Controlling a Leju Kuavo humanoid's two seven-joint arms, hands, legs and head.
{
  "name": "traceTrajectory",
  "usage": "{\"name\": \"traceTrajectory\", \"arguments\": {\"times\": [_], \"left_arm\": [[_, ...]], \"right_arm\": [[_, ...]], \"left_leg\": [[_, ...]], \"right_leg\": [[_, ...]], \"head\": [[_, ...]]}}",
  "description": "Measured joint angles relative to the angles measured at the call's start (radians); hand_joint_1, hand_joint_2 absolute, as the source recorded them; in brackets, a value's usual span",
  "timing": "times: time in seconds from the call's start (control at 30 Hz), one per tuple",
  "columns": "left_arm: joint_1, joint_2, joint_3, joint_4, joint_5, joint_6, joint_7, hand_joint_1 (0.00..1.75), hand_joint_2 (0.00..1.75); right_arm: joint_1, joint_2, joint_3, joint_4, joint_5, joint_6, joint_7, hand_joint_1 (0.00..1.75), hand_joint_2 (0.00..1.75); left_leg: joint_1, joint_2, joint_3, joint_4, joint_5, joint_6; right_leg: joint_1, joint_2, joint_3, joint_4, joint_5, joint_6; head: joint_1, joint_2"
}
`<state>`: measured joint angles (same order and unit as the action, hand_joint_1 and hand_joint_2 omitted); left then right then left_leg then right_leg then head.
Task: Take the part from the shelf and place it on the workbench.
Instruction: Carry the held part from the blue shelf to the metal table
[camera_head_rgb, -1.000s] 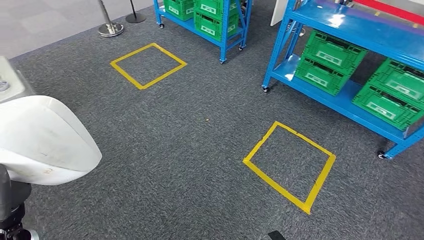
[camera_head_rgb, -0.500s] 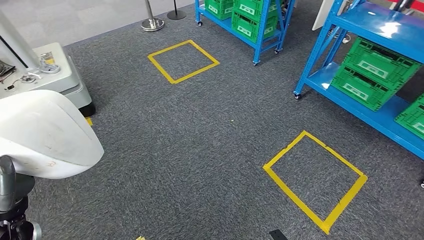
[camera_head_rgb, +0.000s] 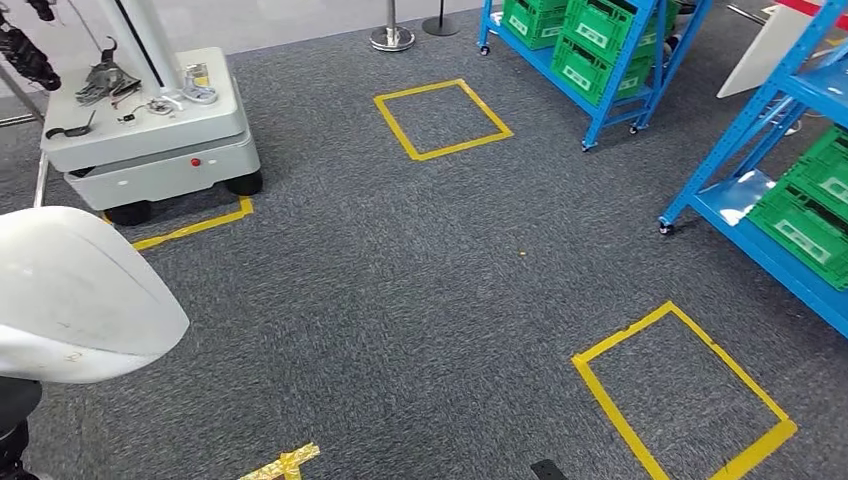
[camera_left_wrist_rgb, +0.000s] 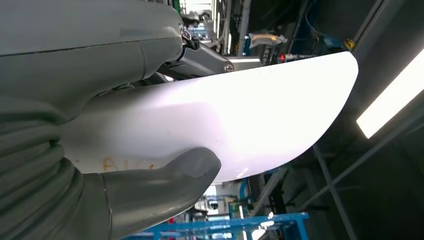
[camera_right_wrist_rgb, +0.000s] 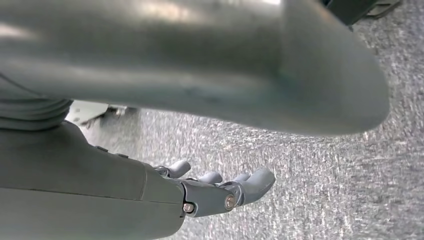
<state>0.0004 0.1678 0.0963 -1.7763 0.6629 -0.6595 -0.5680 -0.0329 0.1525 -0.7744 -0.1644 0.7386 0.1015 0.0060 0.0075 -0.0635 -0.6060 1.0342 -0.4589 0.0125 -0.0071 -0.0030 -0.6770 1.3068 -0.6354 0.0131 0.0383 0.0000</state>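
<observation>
- The left robot hand (camera_left_wrist_rgb: 100, 165) holds the white part (camera_left_wrist_rgb: 240, 125): in the left wrist view its thick grey thumb presses one face of the smooth shell while darker fingers (camera_left_wrist_rgb: 200, 52) lie along the opposite face.
- In the head view the white part (camera_head_rgb: 75, 295) sits at the near left edge, raised above the grey carpet (camera_head_rgb: 400, 300).
- The right robot hand (camera_right_wrist_rgb: 150, 200) holds nothing; its fingers (camera_right_wrist_rgb: 250, 182) are spread apart and lightly curved above the carpet in the right wrist view.
- A grey wheeled cart (camera_head_rgb: 150, 140) stands at the far left, with small metal bits lying on its top and yellow tape on the floor just beside it.
- Two yellow tape squares mark the carpet: one far, near the middle (camera_head_rgb: 442, 118), and one near, to the right (camera_head_rgb: 685, 395).
- Blue shelf (camera_head_rgb: 775, 215) stands at the right, carrying green crates (camera_head_rgb: 810, 215) on its low level.
- A second blue rack (camera_head_rgb: 590, 50) with green crates stands farther back, right of the middle.
- A metal post base (camera_head_rgb: 392, 38) rests at the far edge, left of that rack.
</observation>
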Motion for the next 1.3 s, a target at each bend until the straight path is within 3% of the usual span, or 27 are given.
{"name": "traceTrajectory", "arguments": {"times": [0.03, 0.1, 0.17, 0.23, 0.27, 0.33, 0.4, 0.47, 0.5, 0.53, 0.6, 0.67, 0.77, 0.83, 0.9, 0.97, 1.0, 1.03, 1.07, 1.13, 1.2, 1.27, 1.3], "left_arm": [[0.008, 0.000, 0.005, -0.006, -0.002, 0.000, 0.000, 1.75, 1.75], [0.019, 0.000, 0.013, -0.019, -0.003, -0.001, 0.000, 1.75, 1.75], [0.026, 0.000, 0.017, -0.027, -0.003, -0.001, 0.000, 1.75, 1.75], [0.035, 0.001, 0.020, -0.033, -0.003, -0.002, -0.001, 1.75, 1.75], [0.040, 0.002, 0.024, -0.036, -0.003, -0.003, -0.002, 1.75, 1.75], [0.041, 0.004, 0.032, -0.041, -0.001, -0.006, -0.002, 1.75, 1.75], [0.032, 0.000, 0.035, -0.040, 0.000, -0.004, 0.010, 1.75, 1.75], [0.024, -0.009, 0.035, -0.035, -0.001, 0.003, 0.027, 1.75, 1.75], [0.020, -0.014, 0.035, -0.032, -0.002, 0.007, 0.033, 1.75, 1.75], [0.016, -0.019, 0.035, -0.030, -0.002, 0.009, 0.036, 1.75, 1.75], [0.005, -0.027, 0.034, -0.025, -0.003, 0.011, 0.039, 1.75, 1.75], [-0.008, -0.035, 0.033, -0.021, -0.006, 0.012, 0.045, 1.75, 1.75], [-0.025, -0.045, 0.031, -0.012, -0.015, 0.015, 0.054, 1.75, 1.75], [-0.047, -0.049, 0.030, -0.007, -0.021, 0.023, 0.057, 1.75, 1.75], [-0.082, -0.053, 0.022, 0.002, -0.024, 0.035, 0.065, 1.75, 1.75], [-0.118, -0.058, 0.009, 0.018, -0.020, 0.045, 0.076, 1.75, 1.75], [-0.132, -0.060, 0.004, 0.025, -0.019, 0.049, 0.078, 1.75, 1.75], [-0.143, -0.061, 0.001, 0.031, -0.020, 0.051, 0.077, 1.75, 1.75], [-0.151, -0.061, 0.000, 0.035, -0.022, 0.053, 0.073, 1.75, 1.75], [-0.165, -0.062, 0.000, 0.043, -0.026, 0.057, 0.059, 1.75, 1.75], [-0.171, -0.061, 0.000, 0.054, -0.031, 0.062, 0.040, 1.75, 1.75], [-0.170, -0.056, 0.001, 0.062, -0.035, 0.063, 0.025, 1.75, 1.75], [-0.169, -0.051, 0.003, 0.063, -0.035, 0.063, 0.021, 1.75, 1.75]], "right_arm": [[0.000, -0.001, 0.001, 0.000, 0.003, 0.004, 0.001, 0.00, 0.00], [0.000, -0.004, 0.003, 0.000, 0.008, 0.008, 0.001, 0.00, 0.00], [-0.001, -0.007, 0.005, 0.000, 0.009, 0.009, 0.001, 0.00, 0.00], [-0.004, -0.009, 0.008, 0.000, 0.010, 0.009, 0.001, 0.00, 0.00], [-0.004, -0.009, 0.009, 0.000, 0.011, 0.008, 0.002, 0.00, 0.00], [-0.003, -0.009, 0.011, 0.000, 0.010, 0.006, 0.009, 0.00, 0.00], [-0.001, -0.009, 0.011, 0.000, 0.006, 0.002, 0.023, 0.00, 0.00], [0.000, -0.009, 0.011, 0.000, 0.000, -0.001, 0.033, 0.00, 0.00], [-0.001, -0.009, 0.011, 0.000, -0.002, -0.002, 0.035, 0.00, 0.00], [-0.001, -0.009, 0.011, 0.000, -0.004, -0.003, 0.036, 0.00, 0.00], [-0.002, -0.010, 0.011, 0.000, -0.006, -0.007, 0.038, 0.00, 0.00], [-0.002, -0.012, 0.011, 0.000, -0.008, -0.011, 0.043, 0.00, 0.00], [-0.006, -0.010, 0.011, 0.000, -0.012, -0.014, 0.047, 0.00, 0.00], [-0.008, -0.009, 0.011, 0.000, -0.013, -0.013, 0.044, 0.00, 0.00], [-0.008, -0.008, 0.010, 0.000, -0.013, -0.012, 0.042, 0.00, 0.00], [-0.007, -0.008, 0.010, 0.000, -0.013, -0.010, 0.041, 0.00, 0.00], [-0.007, -0.008, 0.010, 0.000, -0.014, -0.010, 0.038, 0.00, 0.00], [-0.007, -0.008, 0.010, 0.000, -0.014, -0.011, 0.032, 0.00, 0.00], [-0.007, -0.008, 0.010, 0.000, -0.016, -0.011, 0.027, 0.00, 0.00], [-0.006, -0.008, 0.009, 0.000, -0.018, -0.012, 0.018, 0.00, 0.00], [-0.005, -0.008, 0.009, 0.000, -0.019, -0.012, 0.010, 0.00, 0.00], [-0.005, -0.007, 0.008, 0.000, -0.019, -0.012, 0.006, 0.00, 0.00], [-0.005, -0.005, 0.008, 0.000, -0.019, -0.012, 0.005, 0.00, 0.00]], "left_leg": [[-0.001, -0.015, 0.000, 0.000, 0.002, 0.000], [-0.001, -0.043, 0.000, 0.000, 0.005, -0.004], [0.003, -0.068, -0.005, -0.002, 0.011, -0.013], [0.006, -0.093, -0.012, -0.010, 0.019, -0.028], [0.005, -0.088, -0.015, -0.010, 0.020, -0.032], [-0.001, -0.034, -0.034, 0.026, -0.004, -0.038], [-0.001, 0.033, -0.082, 0.137, -0.069, -0.043], [0.006, 0.053, -0.124, 0.239, -0.111, -0.052], [0.010, 0.058, -0.122, 0.245, -0.107, -0.057], [0.014, 0.066, -0.098, 0.209, -0.086, -0.063], [0.018, 0.105, -0.021, 0.083, -0.037, -0.070], [0.016, 0.131, 0.020, 0.013, -0.019, -0.057], [0.012, 0.104, 0.011, 0.012, -0.017, -0.027], [0.014, 0.080, 0.005, 0.010, -0.010, -0.014], [0.013, 0.055, -0.001, 0.009, -0.004, -0.004], [0.008, 0.024, -0.007, 0.009, 0.000, 0.002], [0.005, 0.008, -0.008, 0.009, 0.002, 0.003], [0.003, -0.007, -0.009, 0.009, 0.003, 0.004], [0.002, -0.022, -0.009, 0.009, 0.005, 0.003], [0.005, -0.048, -0.010, 0.008, 0.009, -0.001], [0.012, -0.074, -0.015, 0.005, 0.016, -0.011], [0.016, -0.102, -0.020, -0.006, 0.024, -0.027], [0.013, -0.095, -0.025, -0.006, 0.024, -0.031]], "right_leg": [[0.004, 0.008, 0.022, -0.047, 0.032, -0.008], [0.012, 0.049, 0.092, -0.194, 0.101, -0.026], [0.020, 0.076, 0.129, -0.277, 0.126, -0.038], [0.025, 0.060, 0.133, -0.290, 0.129, -0.045], [0.023, 0.046, 0.137, -0.301, 0.135, -0.049], [0.019, 0.016, 0.148, -0.327, 0.150, -0.058], [0.018, -0.014, 0.150, -0.335, 0.154, -0.063], [0.017, -0.047, 0.146, -0.330, 0.151, -0.063], [0.015, -0.062, 0.144, -0.326, 0.149, -0.060], [0.013, -0.076, 0.142, -0.320, 0.145, -0.056], [0.008, -0.100, 0.139, -0.303, 0.134, -0.043], [0.009, -0.118, 0.137, -0.285, 0.122, -0.028], [0.007, -0.140, 0.140, -0.279, 0.117, -0.010], [0.000, -0.098, 0.128, -0.247, 0.090, 0.001], [-0.003, -0.033, 0.080, -0.145, 0.033, 0.005], [-0.001, -0.009, 0.021, -0.034, -0.004, 0.001], [0.002, -0.003, 0.007, -0.015, 0.002, -0.005], [0.007, 0.003, 0.011, -0.035, 0.027, -0.013], [0.013, 0.015, 0.031, -0.088, 0.065, -0.022], [0.023, 0.075, 0.085, -0.220, 0.129, -0.043], [0.030, 0.111, 0.111, -0.281, 0.146, -0.057], [0.031, 0.085, 0.117, -0.297, 0.153, -0.064], [0.029, 0.068, 0.125, -0.314, 0.161, -0.065]], "head": [[0.000, 0.000], [0.000, 0.000], [0.002, 0.000], [0.006, 0.000], [0.006, 0.000], [0.003, 0.000], [0.000, 0.000], [0.000, 0.000], [0.000, 0.000], [0.000, 0.000], [0.000, 0.000], [0.001, 0.000], [0.002, 0.000], [0.004, 0.000], [0.009, 0.000], [0.011, 0.000], [0.012, 0.000], [0.012, 0.000], [0.012, 0.000], [0.011, 0.000], [0.015, 0.000], [0.019, 0.000], [0.019, 0.000]]}}
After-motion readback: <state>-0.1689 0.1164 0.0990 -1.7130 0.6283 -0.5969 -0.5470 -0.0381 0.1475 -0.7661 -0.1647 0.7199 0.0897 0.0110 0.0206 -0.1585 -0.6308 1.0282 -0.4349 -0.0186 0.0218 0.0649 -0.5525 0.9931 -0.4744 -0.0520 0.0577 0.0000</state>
